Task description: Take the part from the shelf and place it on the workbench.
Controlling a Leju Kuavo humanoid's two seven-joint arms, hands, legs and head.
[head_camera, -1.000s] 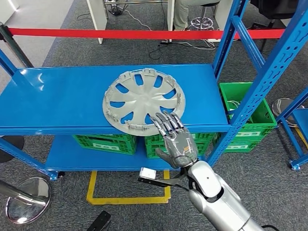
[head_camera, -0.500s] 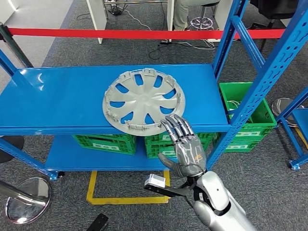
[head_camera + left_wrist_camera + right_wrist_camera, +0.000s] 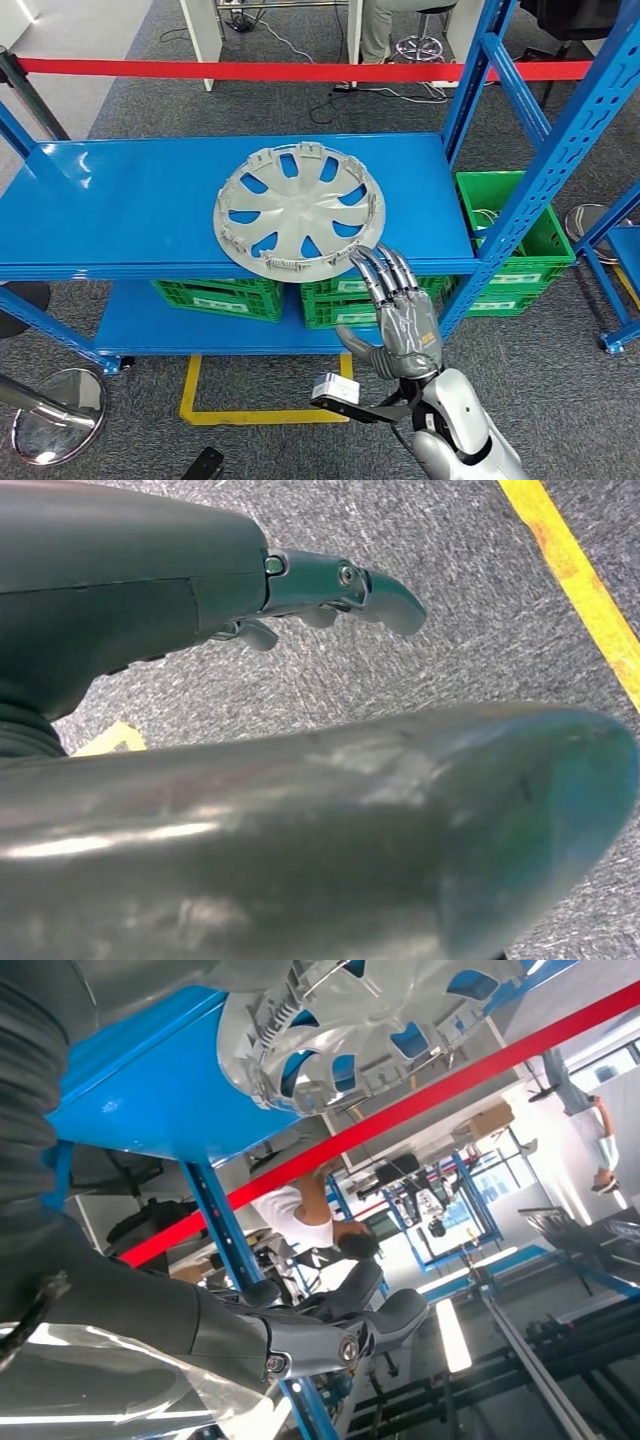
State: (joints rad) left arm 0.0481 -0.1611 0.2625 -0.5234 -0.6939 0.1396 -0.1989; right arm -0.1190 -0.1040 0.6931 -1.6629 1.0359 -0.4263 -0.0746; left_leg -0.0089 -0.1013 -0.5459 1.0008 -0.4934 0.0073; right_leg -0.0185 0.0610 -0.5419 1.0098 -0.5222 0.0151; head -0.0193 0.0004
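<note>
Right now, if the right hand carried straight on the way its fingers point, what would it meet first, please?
Probably the near rim of the wheel cover on the blue shelf; the right hand points up toward it, though depth is unclear.

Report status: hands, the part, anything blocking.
Right hand open, off the shelf's front edge. Left hand empty, over floor. Hubcap flat on blue shelf, untouched. Nothing blocking.

- Wheel cover [image 3: 299, 210]: matt silver-grey plastic, smooth spokes.
- Shelf [image 3: 136, 205]: glossy blue painted metal, reflecting light.
- Crates [image 3: 521, 255]: green plastic, latticed walls.
- Floor [image 3: 566, 400]: rough grey carpet with smooth yellow tape [image 3: 192, 385].
- Right hand [image 3: 400, 315]: polished silver metal with darker fingers.
</note>
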